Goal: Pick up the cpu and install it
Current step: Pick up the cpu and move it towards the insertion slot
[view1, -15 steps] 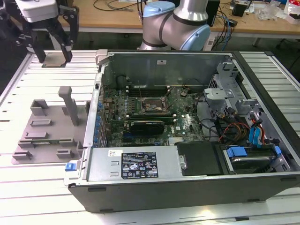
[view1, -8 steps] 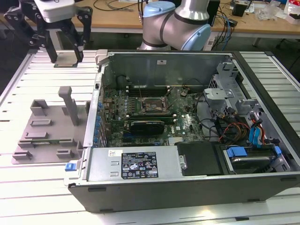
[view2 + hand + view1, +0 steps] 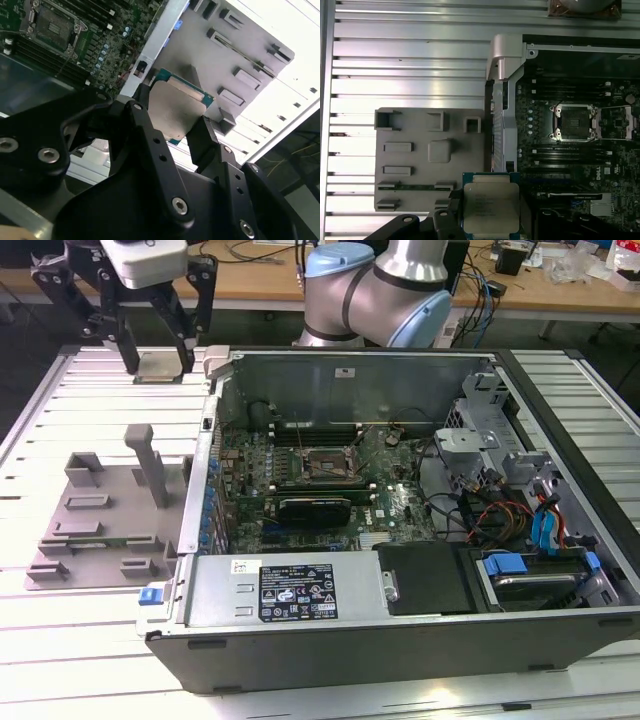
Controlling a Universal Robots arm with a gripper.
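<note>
The fingers pinch the cpu by its edges, keeping it flat for seating. It hangs clear of the grey tray, and the socket is empty.

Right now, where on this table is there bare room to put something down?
Bare table slats lie between the grey tray and the near edge, and past the computer case on the exterior view's right. It is crowded inside the case but bare beyond the tray, where the gripper holds the cpu.
</note>
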